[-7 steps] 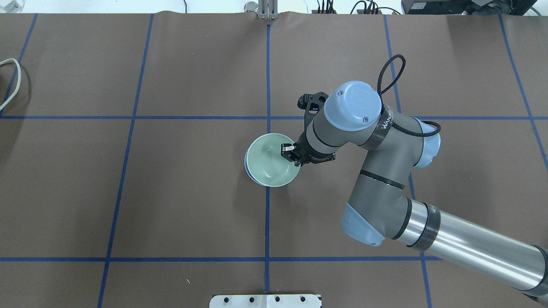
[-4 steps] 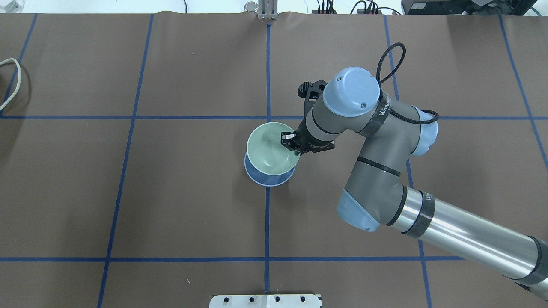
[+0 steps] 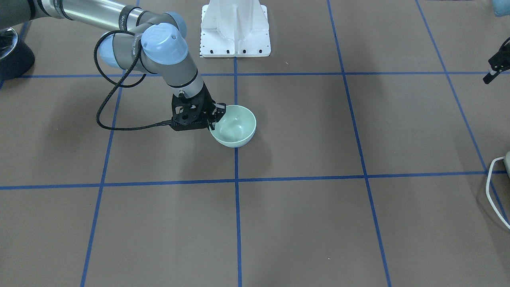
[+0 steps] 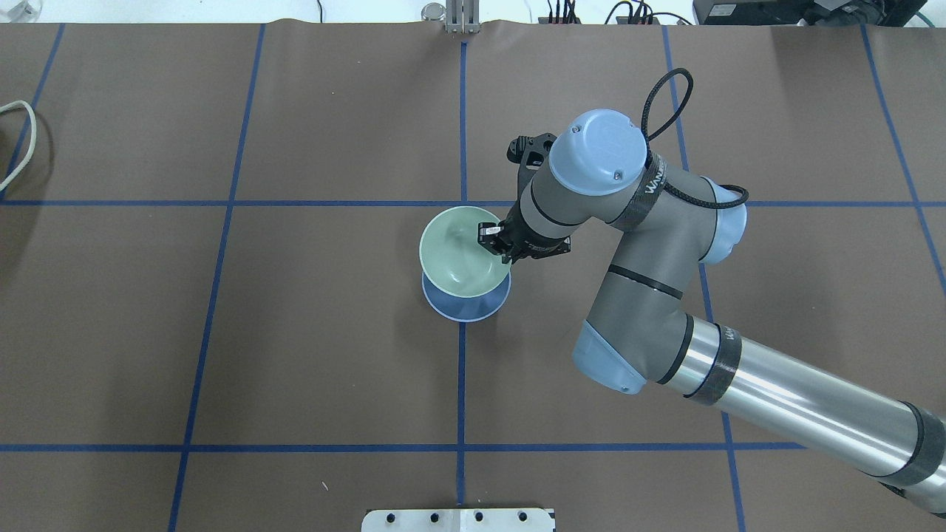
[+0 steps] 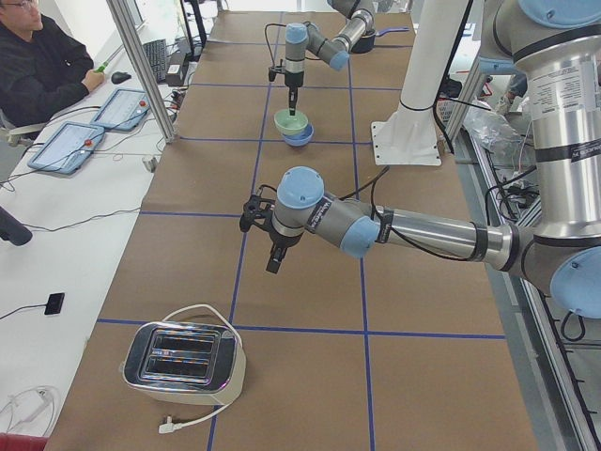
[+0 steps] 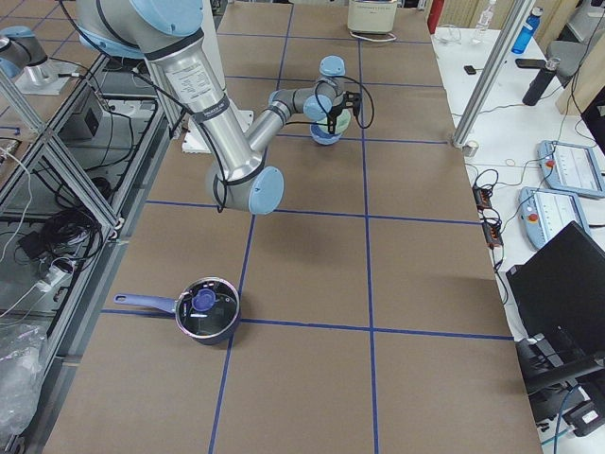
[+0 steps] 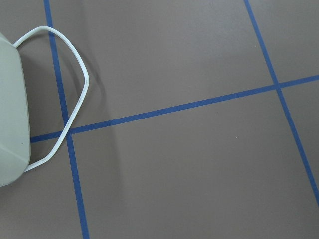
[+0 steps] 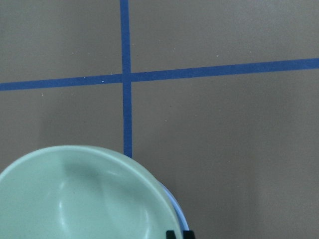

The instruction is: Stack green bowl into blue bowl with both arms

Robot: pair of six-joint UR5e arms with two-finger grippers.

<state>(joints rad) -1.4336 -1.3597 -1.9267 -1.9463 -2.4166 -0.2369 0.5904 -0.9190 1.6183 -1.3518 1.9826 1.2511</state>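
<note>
The green bowl (image 4: 458, 251) hangs from my right gripper (image 4: 497, 244), which is shut on its right rim, one finger inside and one outside. It is held above the blue bowl (image 4: 465, 307), which stands on the table at the centre line and shows past the green bowl's near edge. In the front view the green bowl (image 3: 235, 125) hides the blue one. In the right wrist view the green bowl (image 8: 84, 199) fills the bottom left. My left gripper (image 3: 495, 67) hovers far off over the table's left end, holding nothing; I cannot tell whether it is open.
A toaster (image 5: 183, 362) with a white cord (image 4: 22, 140) stands at the table's left end, below my left arm. A pot (image 6: 206, 310) sits at the right end. The white pedestal (image 3: 235, 28) stands on the near side of the bowls. An operator (image 5: 38, 66) sits beside the table.
My right gripper has moved the green bowl toward the back, at about the same height. More of the blue bowl now shows beneath it.
</note>
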